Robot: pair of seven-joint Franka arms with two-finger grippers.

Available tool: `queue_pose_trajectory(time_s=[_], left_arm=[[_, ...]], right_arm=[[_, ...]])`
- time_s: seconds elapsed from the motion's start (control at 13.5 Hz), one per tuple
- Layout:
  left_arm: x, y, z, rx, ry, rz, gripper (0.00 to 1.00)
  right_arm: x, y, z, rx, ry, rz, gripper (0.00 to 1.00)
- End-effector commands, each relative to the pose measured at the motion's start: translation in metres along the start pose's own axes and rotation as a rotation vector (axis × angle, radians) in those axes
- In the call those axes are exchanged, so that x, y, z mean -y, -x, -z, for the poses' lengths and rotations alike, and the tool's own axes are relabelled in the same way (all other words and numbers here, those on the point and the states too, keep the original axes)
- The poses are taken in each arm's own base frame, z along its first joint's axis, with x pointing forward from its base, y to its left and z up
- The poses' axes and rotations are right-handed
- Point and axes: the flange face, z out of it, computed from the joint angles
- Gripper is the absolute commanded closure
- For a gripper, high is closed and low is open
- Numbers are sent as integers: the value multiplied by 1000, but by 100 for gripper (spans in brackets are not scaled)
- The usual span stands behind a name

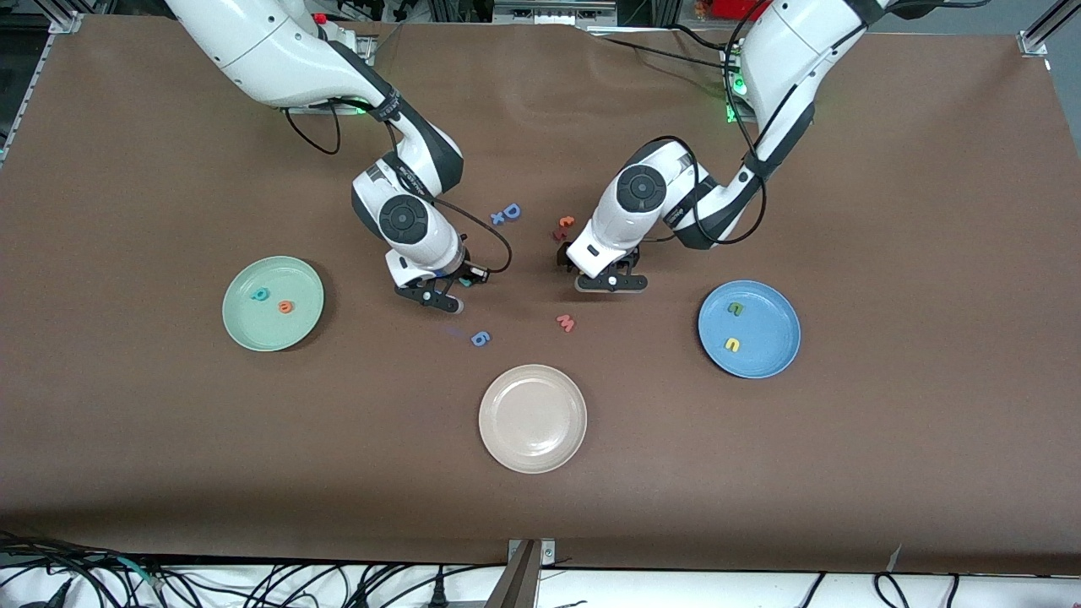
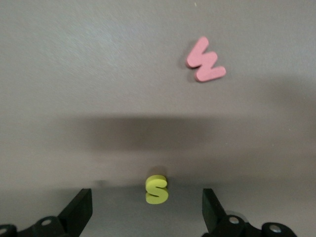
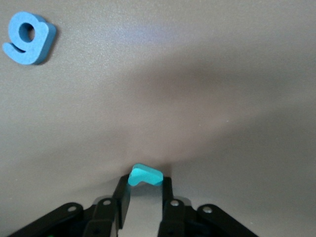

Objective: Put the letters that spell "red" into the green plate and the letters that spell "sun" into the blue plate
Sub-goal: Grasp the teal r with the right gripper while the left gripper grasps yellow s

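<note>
Two letters already lie in the green plate (image 1: 241, 325), a teal d (image 1: 259, 295) and an orange e (image 1: 286, 307), and two more lie in the blue plate (image 1: 777, 355), a green n (image 1: 736, 309) and a yellow u (image 1: 732, 344). Taking the beige plate (image 1: 533, 418) as the landmark: the green plate sits toward the right arm's end of the table from it, the blue plate toward the left arm's end, both a little farther from the front camera. The right gripper (image 3: 143, 195) is low over the table between the green plate and the beige plate, its fingers pinched narrow on the teal r (image 3: 144, 175), with the blue g (image 1: 480, 339) lying near it. The left gripper (image 2: 147, 210) hovers farther from the front camera than the beige plate, its fingers spread wide, the yellow s (image 2: 157, 189) on the table between them and untouched. A pink w (image 1: 566, 322) lies between that gripper and the beige plate.
</note>
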Motion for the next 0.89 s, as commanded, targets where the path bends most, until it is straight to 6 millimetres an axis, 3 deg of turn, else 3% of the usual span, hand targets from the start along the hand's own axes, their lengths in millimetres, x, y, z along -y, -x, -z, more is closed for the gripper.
queue_pose_trajectory(time_s=[0.0, 0.15, 0.3, 0.44, 0.52, 0.66, 0.81], left_arm=[[-9, 7, -15, -27, -42, -41, 12], [-9, 9, -18, -41, -60, -42, 17], [-10, 9, -17, -52, -67, -59, 24], [-10, 9, -17, -51, -66, -56, 58], [-10, 10, -18, -52, -65, -40, 67], [-12, 11, -17, -51, -64, -31, 82], [-14, 12, -15, -55, -61, -31, 91]], right_arm=[[1, -2, -8, -3, 6, -1, 73], [0, -3, -5, -6, 6, -2, 73], [-3, -10, 14, -19, 19, -4, 73], [-12, -28, 54, -41, 69, -2, 73], [-19, -40, 74, -35, 114, 12, 73], [-47, -68, 102, -16, 193, 35, 73], [-84, -98, 122, -11, 229, 78, 73]])
